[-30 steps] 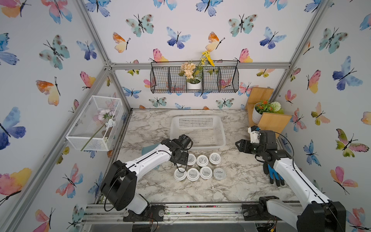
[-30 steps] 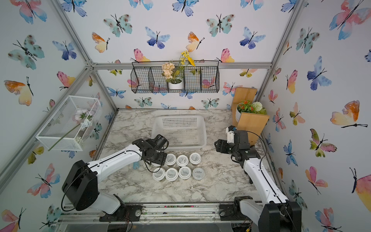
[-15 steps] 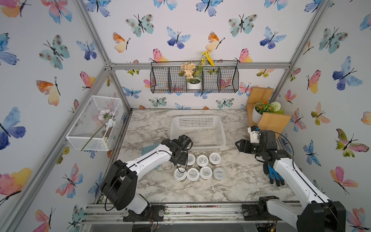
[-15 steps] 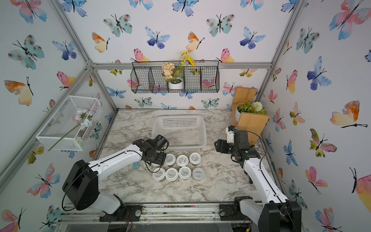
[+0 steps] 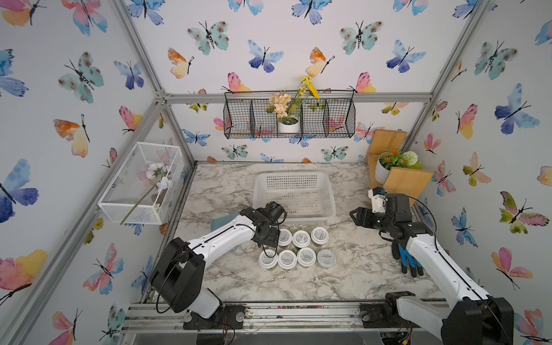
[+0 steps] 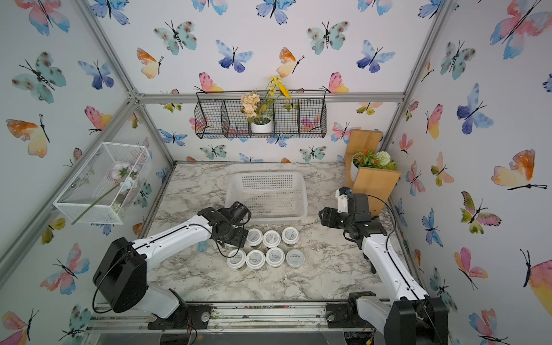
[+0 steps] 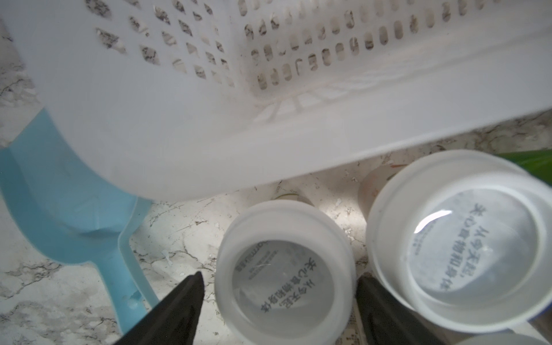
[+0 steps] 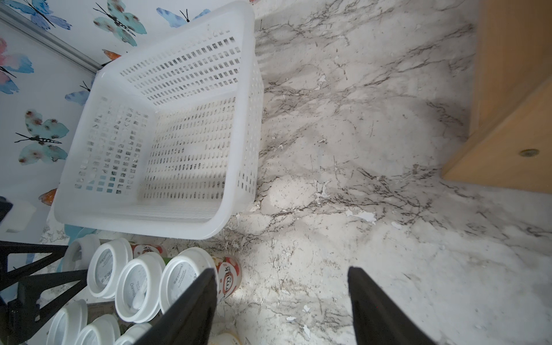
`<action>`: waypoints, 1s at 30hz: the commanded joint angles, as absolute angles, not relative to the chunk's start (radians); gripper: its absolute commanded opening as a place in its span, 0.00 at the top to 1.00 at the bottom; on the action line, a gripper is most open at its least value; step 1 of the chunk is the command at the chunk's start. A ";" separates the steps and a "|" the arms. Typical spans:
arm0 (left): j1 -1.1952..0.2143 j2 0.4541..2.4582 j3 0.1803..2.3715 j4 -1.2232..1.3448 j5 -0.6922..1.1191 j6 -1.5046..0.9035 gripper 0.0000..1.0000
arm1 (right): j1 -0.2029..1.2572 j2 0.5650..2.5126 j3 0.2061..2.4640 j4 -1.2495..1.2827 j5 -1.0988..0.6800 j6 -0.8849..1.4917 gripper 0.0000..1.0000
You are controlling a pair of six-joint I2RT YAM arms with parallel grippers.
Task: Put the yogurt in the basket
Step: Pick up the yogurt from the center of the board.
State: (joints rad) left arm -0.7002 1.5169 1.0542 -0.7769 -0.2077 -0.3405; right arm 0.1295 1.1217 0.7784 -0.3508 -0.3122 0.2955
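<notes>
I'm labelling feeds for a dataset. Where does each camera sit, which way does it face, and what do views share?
Both top views: high at the front, looking down toward the back wall; left arm and right arm, white perforated plastic basket, round lidded yogurt cups.
Left wrist: on the left arm, low, facing the basket's near wall; left pincer open around one cup.
Right wrist: on the right arm, higher, looking down past the open right pincer at the marble tabletop.
Shared: all views show basket and cups.

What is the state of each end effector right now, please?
Left end effector: open, around one yogurt, not clamped on it.
Right end effector: open, holding nothing.
</notes>
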 commanded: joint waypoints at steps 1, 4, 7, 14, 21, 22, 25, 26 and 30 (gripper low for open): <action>-0.691 1.523 1.050 -0.792 -0.224 -0.326 0.18 | 0.124 1.127 0.762 -0.339 -0.334 0.293 0.28; -0.683 1.519 1.037 -0.784 -0.217 -0.321 0.21 | 0.124 1.131 0.762 -0.339 -0.335 0.293 0.28; -0.677 1.517 1.029 -0.781 -0.210 -0.317 0.22 | 0.124 1.135 0.762 -0.339 -0.336 0.293 0.28; -0.668 1.519 1.022 -0.773 -0.197 -0.311 0.18 | 0.124 1.138 0.764 -0.339 -0.337 0.291 0.29; -0.667 1.505 1.019 -0.772 -0.200 -0.311 0.16 | 0.124 1.140 0.764 -0.340 -0.337 0.291 0.29; -0.667 1.503 1.019 -0.773 -0.200 -0.310 0.19 | 0.124 1.140 0.764 -0.341 -0.337 0.291 0.28; -0.666 1.497 1.017 -0.775 -0.201 -0.310 0.23 | 0.124 1.140 0.764 -0.341 -0.338 0.291 0.29; -0.666 1.495 1.014 -0.775 -0.204 -0.309 0.23 | 0.124 1.141 0.764 -0.341 -0.337 0.292 0.29; -0.667 1.491 1.012 -0.778 -0.200 -0.311 0.26 | 0.124 1.141 0.762 -0.339 -0.340 0.291 0.29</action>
State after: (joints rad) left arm -0.6731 1.5135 1.0283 -0.7635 -0.2062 -0.3145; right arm 0.1291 1.1343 0.7784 -0.3508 -0.3149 0.2955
